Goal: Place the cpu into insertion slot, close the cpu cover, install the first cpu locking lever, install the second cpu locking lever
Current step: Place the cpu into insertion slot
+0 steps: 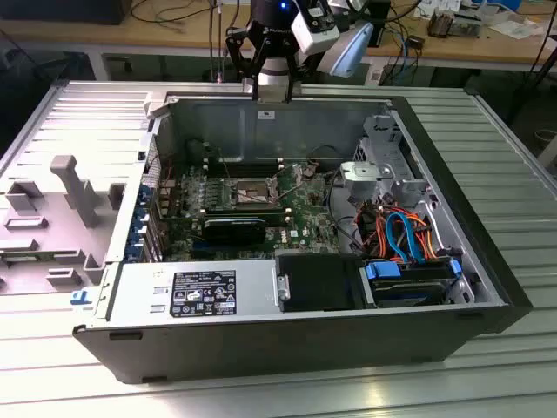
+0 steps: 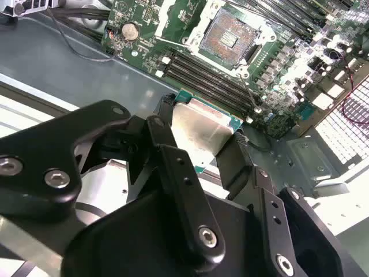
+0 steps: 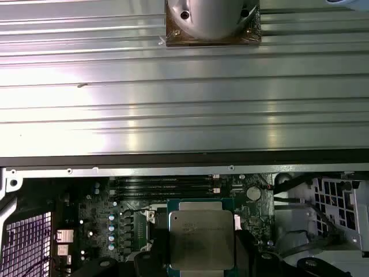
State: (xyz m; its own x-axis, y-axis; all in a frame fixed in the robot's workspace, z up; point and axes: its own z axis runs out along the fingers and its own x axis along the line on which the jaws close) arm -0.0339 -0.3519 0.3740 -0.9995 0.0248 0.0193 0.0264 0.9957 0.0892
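Note:
My gripper (image 2: 202, 131) is shut on the cpu (image 2: 199, 128), a flat square chip with a dull silvery top on a green edge, held by two opposite sides between the black fingers (image 2: 167, 115). In the exterior view the gripper (image 1: 271, 91) hangs above the back wall of the open computer case (image 1: 287, 348), apart from the board. In the first wrist view the cpu (image 3: 202, 239) sits between the gripper (image 3: 202, 252) fingers. The insertion slot (image 2: 228, 36) lies bare on the green motherboard (image 1: 300, 213), its dark contact field showing. A silvery frame beside the insertion slot (image 1: 246, 193) may be the cpu cover (image 2: 170, 17), swung open.
Long black memory slots (image 2: 207, 78) run beside the socket. Orange and blue cables (image 1: 405, 235) and a drive cage (image 1: 383, 165) fill the exterior view's right side of the case. A power supply (image 1: 196, 292) sits at the front. A grey plastic shroud (image 1: 52, 218) lies on the ribbed table.

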